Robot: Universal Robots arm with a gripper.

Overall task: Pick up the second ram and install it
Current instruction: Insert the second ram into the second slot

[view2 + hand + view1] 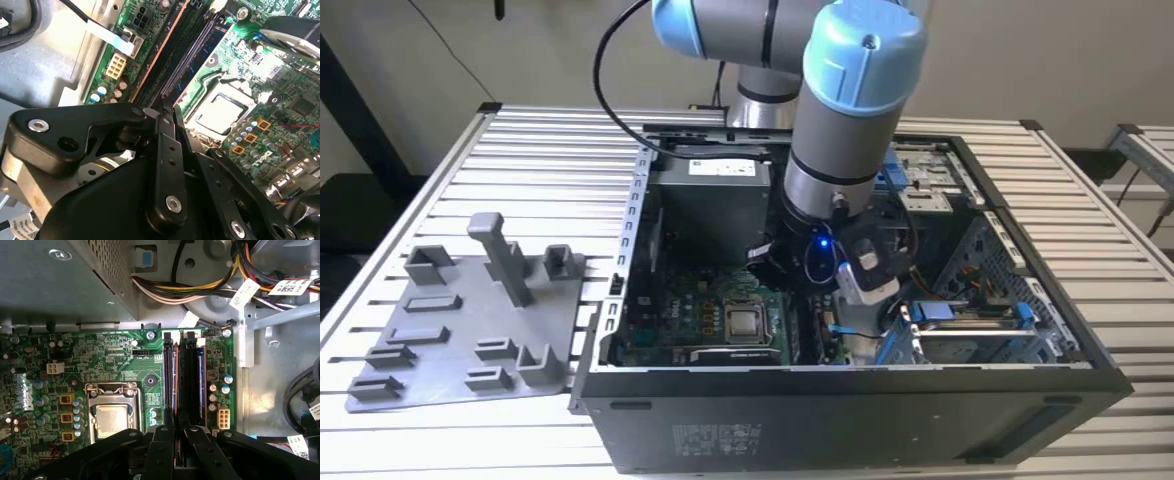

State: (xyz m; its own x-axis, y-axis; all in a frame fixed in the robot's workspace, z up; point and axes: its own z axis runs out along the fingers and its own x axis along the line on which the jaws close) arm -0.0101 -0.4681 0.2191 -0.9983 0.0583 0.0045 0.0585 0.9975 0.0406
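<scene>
Second ram [174, 375] sitting upright in motherboard [115, 365] slot, thin dark stick; black pincer [175, 437] reaching straight down into open computer case [854, 400], fingers nearly closed around its edge.

A robotics lab or test workshop. An open desktop computer case [854, 300] lies on a slatted metal table [547, 160], with a grey plastic fixture plate [467, 330] at the exterior view's left. A blue-jointed robot arm [847, 110] reaches into the case, near plain walls

Green motherboard [125, 365], grey fixture plate [454, 345], black gripper [175, 432], blue-capped arm [861, 45]
</scene>
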